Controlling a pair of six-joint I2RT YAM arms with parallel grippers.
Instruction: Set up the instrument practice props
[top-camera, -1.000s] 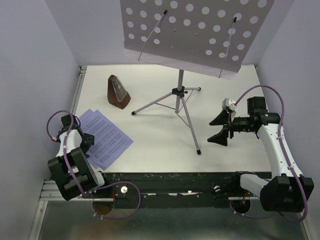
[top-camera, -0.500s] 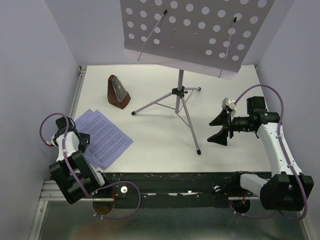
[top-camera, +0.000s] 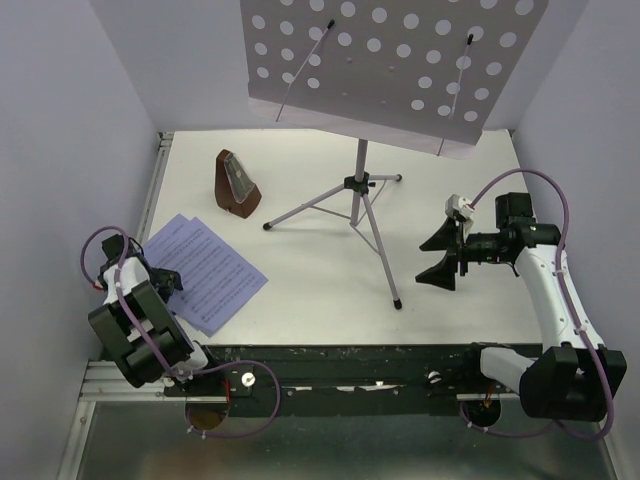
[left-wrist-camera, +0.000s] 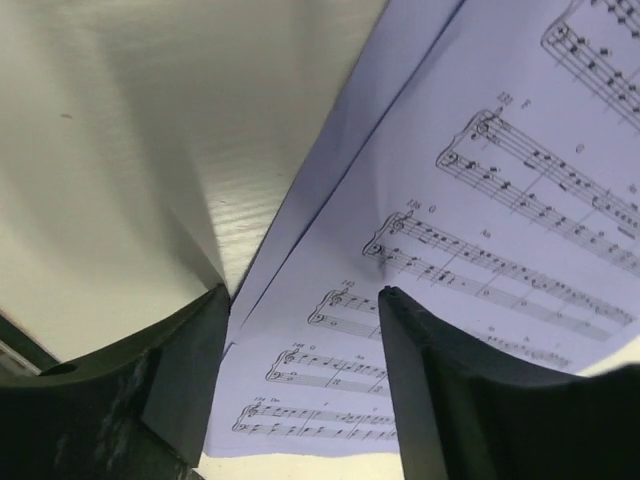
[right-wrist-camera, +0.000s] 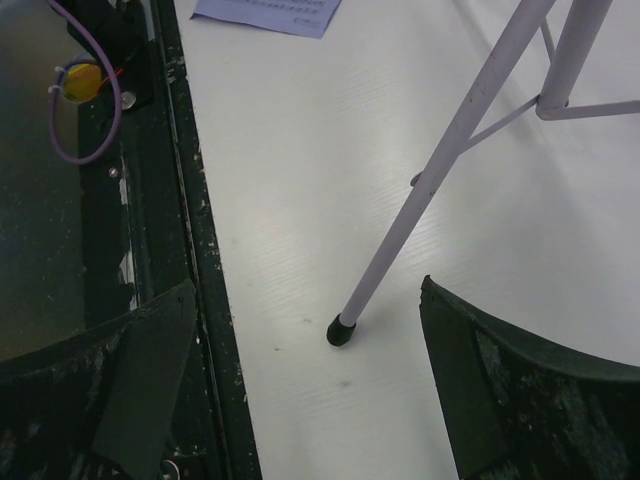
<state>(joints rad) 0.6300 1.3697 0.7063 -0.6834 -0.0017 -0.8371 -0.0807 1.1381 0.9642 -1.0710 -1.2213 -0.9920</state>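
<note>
The pale lilac perforated music stand (top-camera: 380, 70) rises on a thin tripod (top-camera: 360, 200) at the back middle; one tripod foot (right-wrist-camera: 342, 330) rests on the table. A small brown metronome (top-camera: 238, 185) stands upright left of the tripod. Lavender sheet-music pages (top-camera: 205, 272) lie flat near the front left. My left gripper (top-camera: 160, 280) is low over their near-left corner. In the left wrist view, its jaws (left-wrist-camera: 303, 293) are apart, and the pages (left-wrist-camera: 480, 200) lie on the table in the gap. My right gripper (top-camera: 445, 255) hovers open right of the tripod, holding nothing.
Lilac walls close in the white table (top-camera: 320, 290) on the left, back and right. A black rail (right-wrist-camera: 195, 250) runs along the table's near edge. The tripod legs spread across the table's middle.
My left arm has swung slightly toward the left wall, with its gripper still at the corner of the pages. The right arm, stand, metronome and pages have not moved.
</note>
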